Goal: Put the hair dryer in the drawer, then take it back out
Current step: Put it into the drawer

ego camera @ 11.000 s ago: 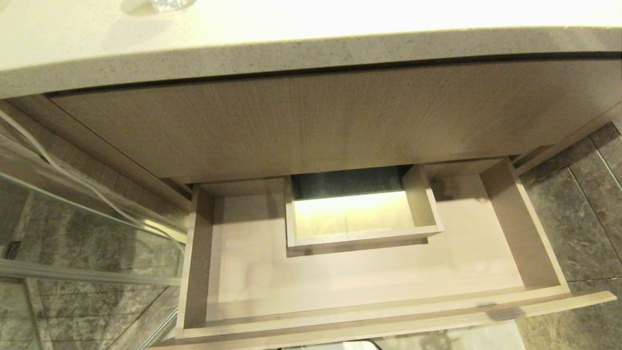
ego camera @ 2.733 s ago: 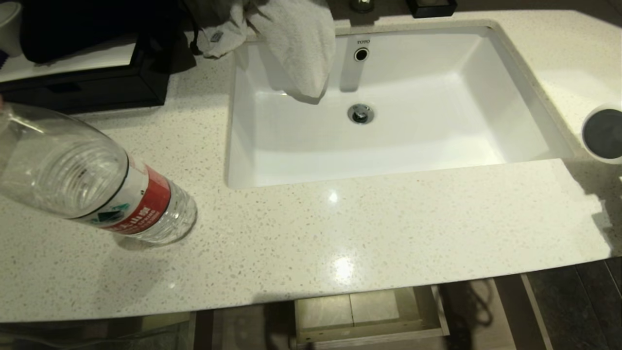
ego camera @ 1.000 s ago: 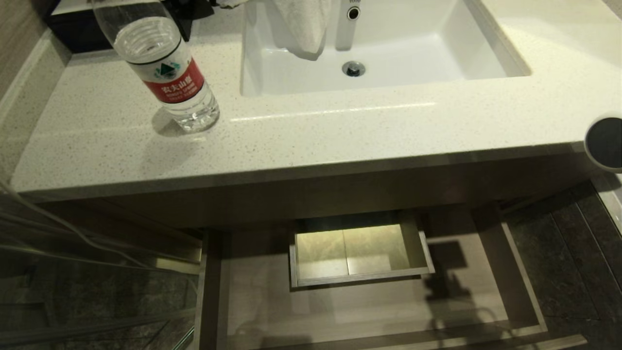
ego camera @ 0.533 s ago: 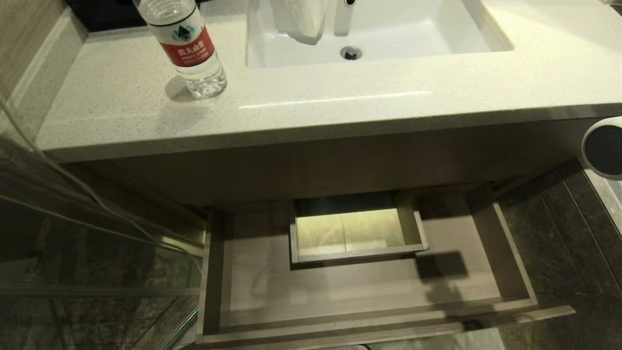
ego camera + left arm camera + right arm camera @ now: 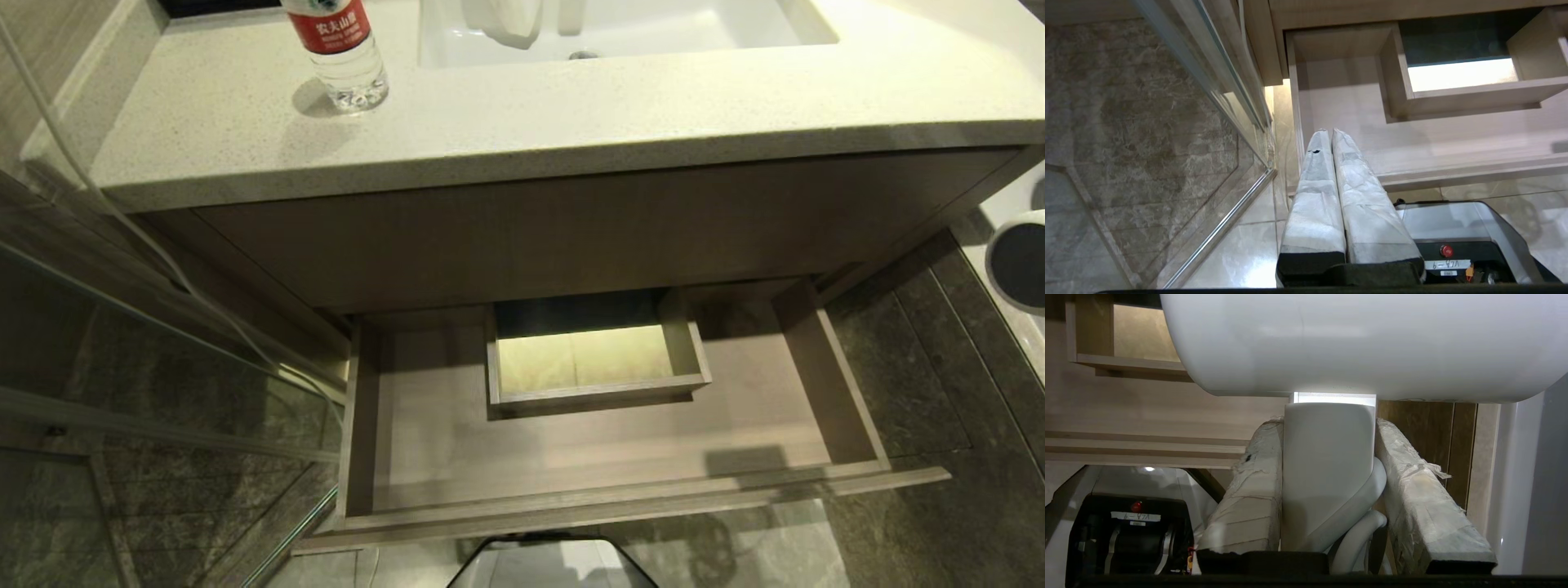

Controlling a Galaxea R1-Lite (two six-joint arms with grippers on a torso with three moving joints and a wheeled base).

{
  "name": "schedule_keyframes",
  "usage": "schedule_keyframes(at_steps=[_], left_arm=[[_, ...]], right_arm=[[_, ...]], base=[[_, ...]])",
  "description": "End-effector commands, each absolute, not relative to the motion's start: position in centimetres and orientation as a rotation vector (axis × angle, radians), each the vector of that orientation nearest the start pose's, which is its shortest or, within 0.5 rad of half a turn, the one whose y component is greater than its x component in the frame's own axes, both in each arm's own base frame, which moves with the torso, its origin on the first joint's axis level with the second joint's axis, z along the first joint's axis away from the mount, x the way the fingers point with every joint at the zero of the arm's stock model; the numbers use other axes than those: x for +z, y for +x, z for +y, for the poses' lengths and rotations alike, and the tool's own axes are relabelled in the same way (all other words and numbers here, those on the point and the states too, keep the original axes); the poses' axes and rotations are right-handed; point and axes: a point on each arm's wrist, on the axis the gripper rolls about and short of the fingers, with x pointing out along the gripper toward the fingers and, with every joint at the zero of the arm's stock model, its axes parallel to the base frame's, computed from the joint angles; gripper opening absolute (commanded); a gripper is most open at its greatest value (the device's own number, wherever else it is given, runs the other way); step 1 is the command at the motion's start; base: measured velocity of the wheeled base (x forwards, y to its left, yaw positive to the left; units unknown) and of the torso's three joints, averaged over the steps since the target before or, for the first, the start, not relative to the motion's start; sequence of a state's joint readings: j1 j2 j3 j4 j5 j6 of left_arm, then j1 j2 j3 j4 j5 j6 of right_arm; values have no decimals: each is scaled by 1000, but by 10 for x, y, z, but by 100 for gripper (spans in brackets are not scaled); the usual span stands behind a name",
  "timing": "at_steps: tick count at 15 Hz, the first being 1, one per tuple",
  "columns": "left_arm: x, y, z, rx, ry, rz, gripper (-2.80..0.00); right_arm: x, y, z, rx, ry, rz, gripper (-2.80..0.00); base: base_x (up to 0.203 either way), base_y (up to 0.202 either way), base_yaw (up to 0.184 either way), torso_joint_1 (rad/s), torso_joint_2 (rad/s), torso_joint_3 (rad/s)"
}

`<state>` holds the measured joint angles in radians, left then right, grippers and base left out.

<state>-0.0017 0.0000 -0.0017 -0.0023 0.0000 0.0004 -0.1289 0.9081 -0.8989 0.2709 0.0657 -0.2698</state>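
The drawer (image 5: 620, 506), wide, shallow and of light wood grain, stands pulled out below the vanity, with nothing lying on its floor. The white hair dryer (image 5: 1363, 343) hangs to the right of the drawer and above it. Only its grey grille end (image 5: 1016, 261) shows at the head view's right edge. My right gripper (image 5: 1329, 424) is shut on its straight handle, and a loop of white cord sits between the fingers behind the handle. My left gripper (image 5: 1329, 132) is shut on nothing, parked low near the drawer's (image 5: 1355, 122) front left corner.
A boxed cut-out (image 5: 592, 359) rises at the drawer's back middle. On the speckled countertop (image 5: 571, 106) stand a water bottle (image 5: 339, 49) and the sink (image 5: 620, 28). A glass shower panel (image 5: 163, 392) lies to the left, my base (image 5: 555, 563) under the drawer front, tiled floor to the right.
The head view has tipped downward: the counter and sink slid up the picture and the whole open drawer came into view. The hair dryer's end stays at the right edge.
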Motion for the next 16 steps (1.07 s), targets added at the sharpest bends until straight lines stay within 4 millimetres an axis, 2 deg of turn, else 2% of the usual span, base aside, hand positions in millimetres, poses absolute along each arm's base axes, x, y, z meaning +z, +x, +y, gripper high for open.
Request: schedule_keyframes(at_steps=[1,16], left_arm=[[76,-23,0,-2,0,-3,-280],[76,-23,0,-2,0,-5,-280]], right_arm=[[281,88,-10,-25,-243,278,-280],[274,84,-10,-42,-245,290,-280]], base=[[0,0,0,-233,334,100],[0,0,0,-302,506,204]])
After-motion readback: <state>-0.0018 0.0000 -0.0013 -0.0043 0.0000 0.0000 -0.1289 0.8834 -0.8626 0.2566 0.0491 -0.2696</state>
